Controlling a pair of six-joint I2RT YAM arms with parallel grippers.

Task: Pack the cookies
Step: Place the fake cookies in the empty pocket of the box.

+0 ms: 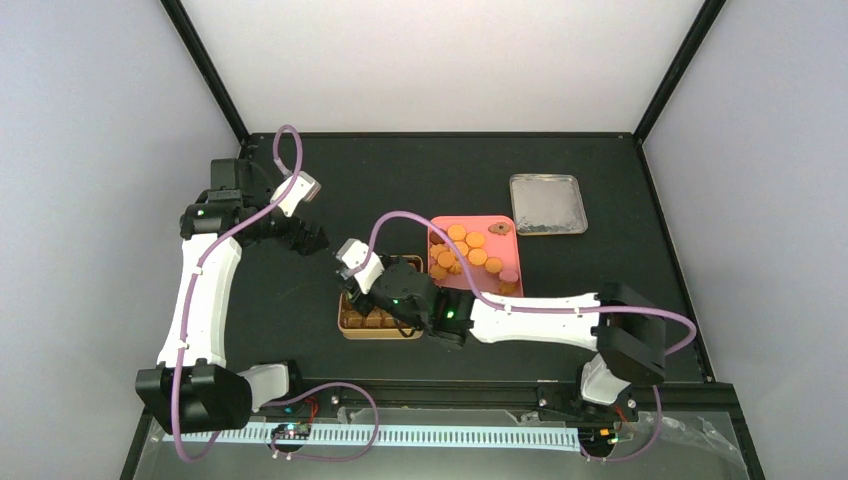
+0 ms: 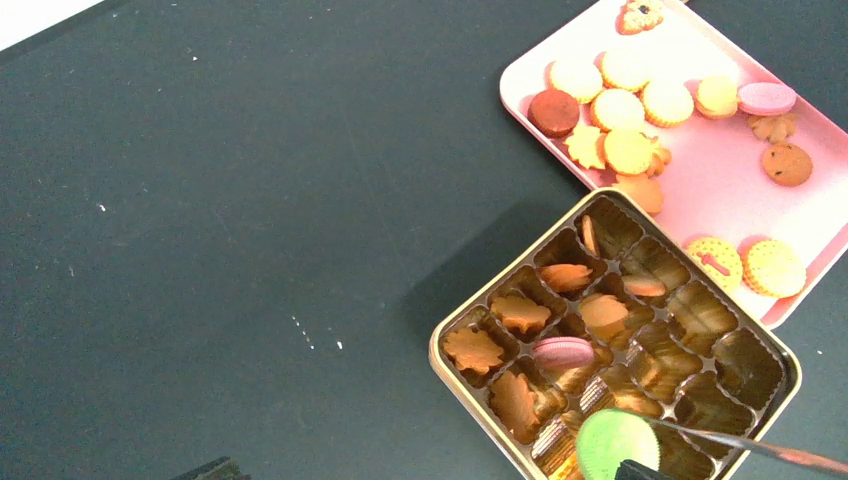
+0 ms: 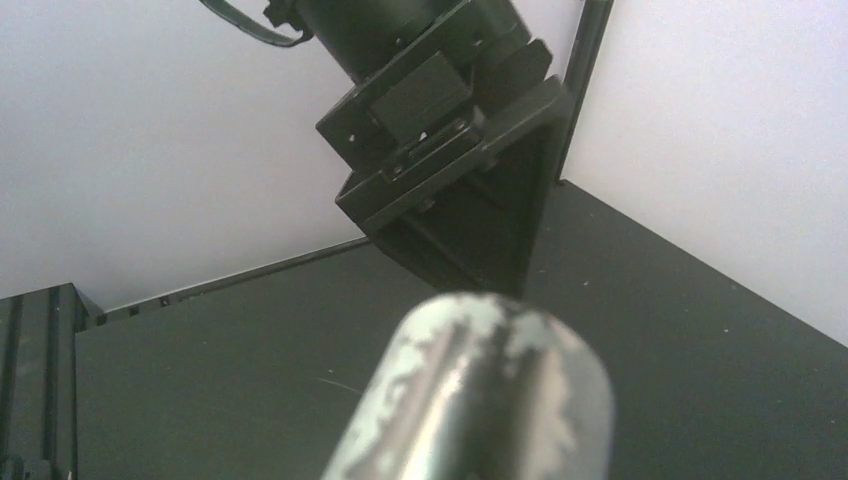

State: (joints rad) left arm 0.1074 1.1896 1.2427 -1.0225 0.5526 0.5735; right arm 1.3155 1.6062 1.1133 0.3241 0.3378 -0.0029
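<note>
Most cookies [image 2: 628, 150] lie on the pink tray [image 2: 700, 195], several in cells of the tin [image 2: 438, 348]. My right tool [image 1: 385, 298] pinches tongs [image 2: 745, 447] over the tin, green cookie [image 2: 612, 445] at their tip. My left tool [image 1: 308, 238] hangs spread, well left, above the surface [image 2: 200, 200].

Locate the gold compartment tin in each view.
Top external: the gold tin sits at centre, partly under the right arm, left of the pink tray.
Left wrist: the gold tin is at lower right, just below the pink tray.
Right wrist: not in it.
Shared landmark: the pink tray.
</note>
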